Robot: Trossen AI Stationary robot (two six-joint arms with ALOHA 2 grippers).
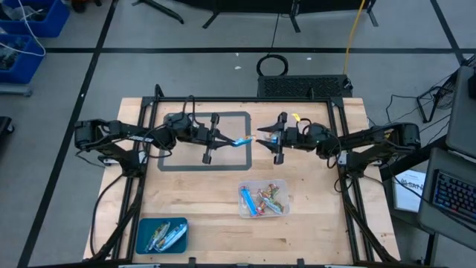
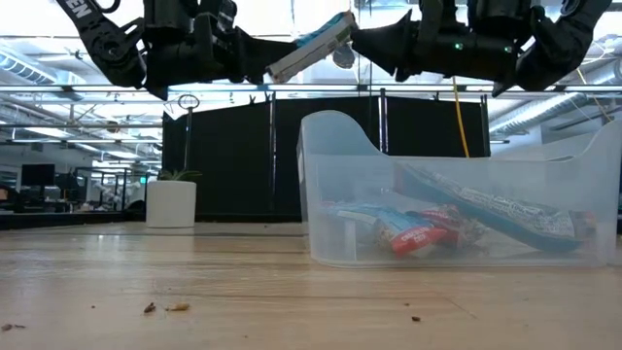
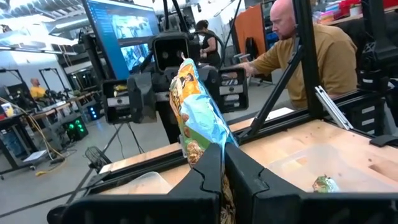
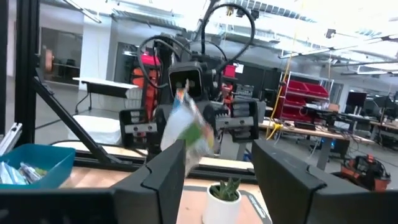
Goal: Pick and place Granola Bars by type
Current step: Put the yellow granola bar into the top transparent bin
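My left gripper (image 1: 223, 141) hovers high over the grey-outlined rectangle (image 1: 172, 165) and is shut on a blue-white granola bar (image 1: 239, 141), which also shows in the low view (image 2: 313, 43). My right gripper (image 1: 265, 139) faces it at the same height, open, its fingers (image 4: 169, 171) just short of the bar's free end (image 4: 186, 127). Several mixed bars lie in a clear bin (image 1: 262, 199). Silvery-blue bars lie in a teal tray (image 1: 161, 233). My left gripper (image 3: 222, 155) pinches the blue-white bar by one end (image 3: 200, 148) between its two fingers. The fingers come level from the table's left and lie along the bar. The bar is lifted clear and sticks out past the fingertips toward my right gripper, tilted upward (image 2: 330, 31).
A small white cup with a green plant (image 2: 172, 199) stands on the table's far part. The clear bin (image 2: 457, 194) sits near the front centre and the teal tray (image 4: 31, 163) at the near left corner. People sit at desks beyond the table (image 3: 311, 56).
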